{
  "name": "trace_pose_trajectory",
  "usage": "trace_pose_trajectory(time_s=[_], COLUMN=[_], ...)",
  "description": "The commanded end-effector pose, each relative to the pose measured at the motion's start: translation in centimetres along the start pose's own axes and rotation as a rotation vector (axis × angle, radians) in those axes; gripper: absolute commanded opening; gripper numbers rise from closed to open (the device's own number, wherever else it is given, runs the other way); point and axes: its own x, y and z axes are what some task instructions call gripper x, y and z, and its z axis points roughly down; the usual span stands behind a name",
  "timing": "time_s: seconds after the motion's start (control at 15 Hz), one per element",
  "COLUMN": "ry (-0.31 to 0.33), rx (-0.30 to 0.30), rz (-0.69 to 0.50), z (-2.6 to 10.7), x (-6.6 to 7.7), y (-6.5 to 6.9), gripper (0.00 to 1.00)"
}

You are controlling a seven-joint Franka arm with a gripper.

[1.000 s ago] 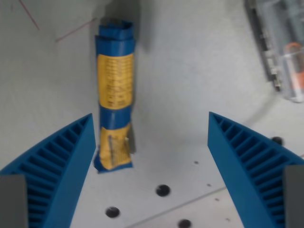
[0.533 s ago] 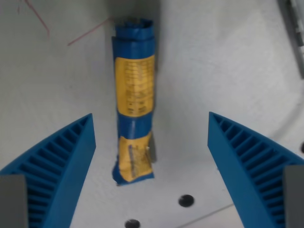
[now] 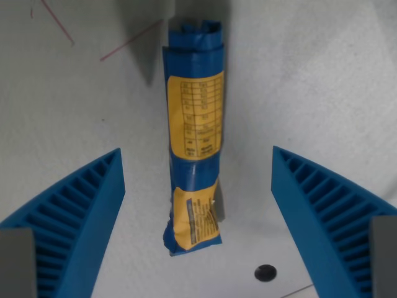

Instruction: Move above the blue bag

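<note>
The blue bag [image 3: 193, 133] is a rolled-up blue packet with yellow printed labels, lying lengthwise on the white table from the top of the wrist view down to its lower middle. My gripper [image 3: 197, 186] hangs above it, open, with nothing held. The two ribbed blue fingers [image 3: 74, 217] stand wide apart at the wrist view's left and right, and the bag's lower half lies between them, nearly centred and well clear of both.
The white table [image 3: 310, 81] bears thin red lines [image 3: 127, 43] at the top left and a dark hole [image 3: 265, 272] near the bottom. A grey shadow falls beside the bag's top end.
The camera has moved, so the bag now sits lower and nearer the middle between the fingers. The clear box at the wrist view's right has left the picture. The fingers stay wide apart.
</note>
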Motion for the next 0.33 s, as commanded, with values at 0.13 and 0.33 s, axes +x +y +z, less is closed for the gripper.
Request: trace_pose_trajectory(time_s=[0.13,0.33], ry=[0.094,0.095], rx=[-0.033,-0.033], rz=[0.036,0.032], z=[0.44,0.51], x=[-0.42,-0.45], y=[-0.49,-0.55], gripper=[1.0,1.0])
